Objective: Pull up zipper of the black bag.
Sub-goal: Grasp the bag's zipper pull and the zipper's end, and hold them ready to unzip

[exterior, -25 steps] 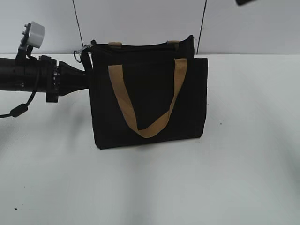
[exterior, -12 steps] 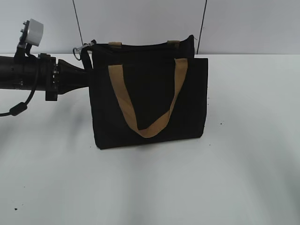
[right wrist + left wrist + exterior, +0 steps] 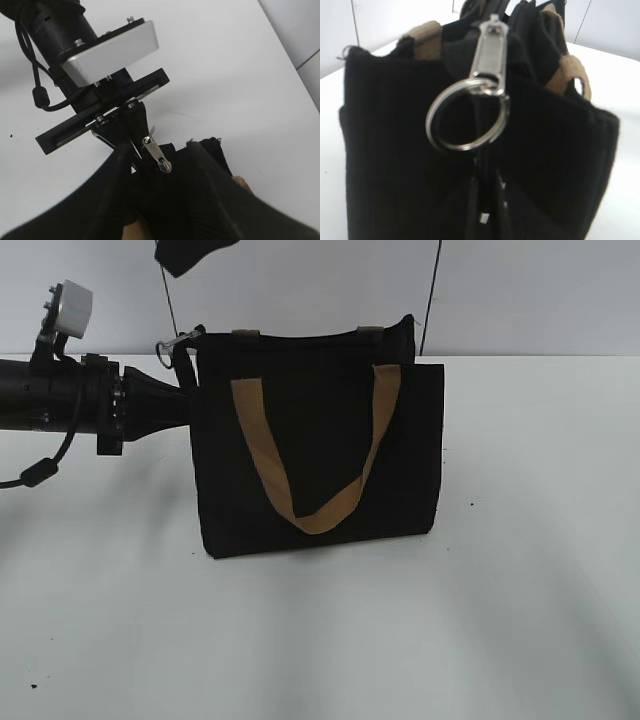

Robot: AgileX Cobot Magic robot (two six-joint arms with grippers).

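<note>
The black bag stands upright on the white table with its tan strap hanging down the front. The zipper's silver ring pull sticks out at the bag's top left end, and fills the left wrist view. My left gripper reaches in level from the left and is shut on the bag's left end fabric just below the pull. My right gripper hangs above that corner. In the right wrist view its open fingers sit either side of the pull, not touching it.
The white table runs around the bag, with a pale wall and two dark cables behind. The left arm and its wrist camera lie just left of the bag's end.
My right gripper has crossed from the top right edge of the exterior view to above the bag's top left corner. The left arm and the bag have hardly moved.
</note>
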